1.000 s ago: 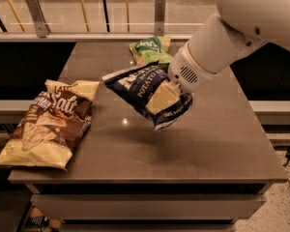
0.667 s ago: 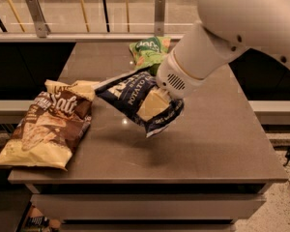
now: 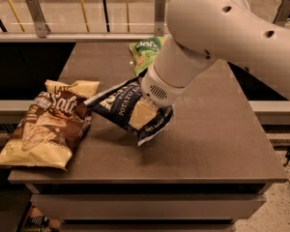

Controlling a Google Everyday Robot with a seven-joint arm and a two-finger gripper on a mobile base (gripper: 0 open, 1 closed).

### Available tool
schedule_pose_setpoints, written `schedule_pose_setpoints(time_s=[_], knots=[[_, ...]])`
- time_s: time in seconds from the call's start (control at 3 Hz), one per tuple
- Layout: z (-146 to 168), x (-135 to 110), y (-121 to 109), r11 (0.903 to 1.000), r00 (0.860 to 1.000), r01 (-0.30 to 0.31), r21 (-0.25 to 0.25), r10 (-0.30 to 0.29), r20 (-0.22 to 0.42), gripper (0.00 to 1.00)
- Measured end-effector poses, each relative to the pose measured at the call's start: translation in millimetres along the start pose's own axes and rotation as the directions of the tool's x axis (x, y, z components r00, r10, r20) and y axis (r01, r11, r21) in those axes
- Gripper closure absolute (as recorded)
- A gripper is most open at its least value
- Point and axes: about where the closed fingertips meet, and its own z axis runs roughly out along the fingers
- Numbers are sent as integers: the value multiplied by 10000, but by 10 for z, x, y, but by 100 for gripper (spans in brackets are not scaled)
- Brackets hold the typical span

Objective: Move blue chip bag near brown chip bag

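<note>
The blue chip bag (image 3: 117, 106) is dark navy with white "potato" lettering and is held tilted just above the table. My gripper (image 3: 144, 114) is shut on the bag's middle, under the big white arm that reaches in from the upper right. The bag's left corner sits right next to the brown chip bag (image 3: 47, 125), which lies flat at the table's left front with pale yellow ends and white "Salt" lettering. I cannot tell whether the two bags touch.
A small green bag (image 3: 144, 53) lies at the back of the brown table (image 3: 217, 139), partly hidden behind my arm. A metal railing runs behind the table. The table's left and front edges are close to the brown bag.
My gripper has carried the blue chip bag leftward and a little down, from the table's middle to right beside the brown chip bag.
</note>
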Motion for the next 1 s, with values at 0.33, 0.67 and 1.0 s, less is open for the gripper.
schedule_pose_setpoints(time_s=[0.33, 0.67, 1.0], knots=[[225, -18, -141, 9989, 9996, 248, -389, -254, -138, 100], [429, -103, -223, 9941, 9973, 708, -819, -723, -152, 100], [443, -110, -227, 9936, 9971, 736, -858, -752, -149, 84]])
